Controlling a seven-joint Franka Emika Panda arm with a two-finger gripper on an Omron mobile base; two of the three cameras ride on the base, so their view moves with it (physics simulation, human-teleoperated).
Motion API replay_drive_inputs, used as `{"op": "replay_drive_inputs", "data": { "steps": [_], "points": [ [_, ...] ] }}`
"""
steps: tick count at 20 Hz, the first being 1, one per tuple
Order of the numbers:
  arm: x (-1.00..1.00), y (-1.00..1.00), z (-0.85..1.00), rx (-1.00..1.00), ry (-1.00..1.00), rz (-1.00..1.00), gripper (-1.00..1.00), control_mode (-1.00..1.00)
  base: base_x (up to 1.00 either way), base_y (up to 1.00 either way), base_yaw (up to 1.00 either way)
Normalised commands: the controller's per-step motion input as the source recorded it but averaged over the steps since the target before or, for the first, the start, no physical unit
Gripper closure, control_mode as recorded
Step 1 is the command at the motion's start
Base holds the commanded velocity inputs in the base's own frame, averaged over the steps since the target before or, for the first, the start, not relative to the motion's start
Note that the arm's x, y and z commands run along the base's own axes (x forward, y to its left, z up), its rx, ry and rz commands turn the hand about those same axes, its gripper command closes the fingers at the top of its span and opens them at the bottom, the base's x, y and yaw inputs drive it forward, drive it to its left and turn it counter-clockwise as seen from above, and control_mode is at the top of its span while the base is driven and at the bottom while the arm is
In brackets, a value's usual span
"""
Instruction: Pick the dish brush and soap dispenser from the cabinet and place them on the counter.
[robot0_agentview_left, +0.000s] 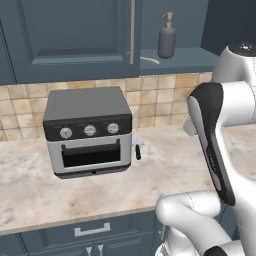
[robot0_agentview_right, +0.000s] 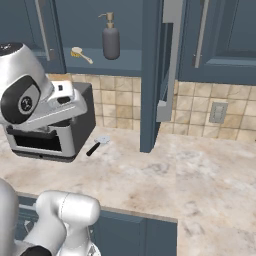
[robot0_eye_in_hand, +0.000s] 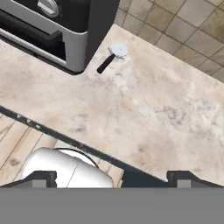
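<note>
Your gripper (robot0_eye_in_hand: 112, 178) hangs over the counter (robot0_eye_in_hand: 144, 113) edge, jaws wide, holding nothing. The soap dispenser (robot0_agentview_right: 110, 40) stands upright on the open cabinet (robot0_agentview_right: 150, 75) shelf, with the dish brush (robot0_agentview_right: 80, 54) lying just beside it; below sits the toaster oven (robot0_agentview_left: 90, 131).

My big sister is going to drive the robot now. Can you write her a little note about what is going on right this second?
Gripper: open, holding nothing, hanging above the counter near its front edge.
Cabinet: one door is swung open.
Soap dispenser: upright on the cabinet shelf.
Dish brush: lying on the same shelf, just beside the dispenser.
Also on the counter: a toaster oven and a small white tool with a black handle beside it. That tool is not the brush.
Done: the cabinet is open.
Left: lift out the brush and the dispenser, one at a time, and set both on the counter.
</note>
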Motion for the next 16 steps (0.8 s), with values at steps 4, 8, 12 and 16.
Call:
{"op": "replay_drive_inputs", "data": {
  "steps": [4, 8, 12, 16],
  "points": [
    [0.03, 0.0, -0.06, 0.2, -0.14, -0.43, -1.0, -1.0, 0.0, 0.0, 0.0],
    [0.0, 0.0, -0.18, 0.19, -0.08, -0.44, -1.0, -1.0, 0.0, 0.0, 0.0],
    [-0.08, 0.0, -0.06, 0.17, -0.06, -0.26, -1.0, -1.0, 0.0, 0.0, 0.0],
    [0.01, -0.12, 0.0, 0.02, 0.0, -0.02, -1.0, -1.0, 0.0, 0.0, 0.0]
  ]
}}
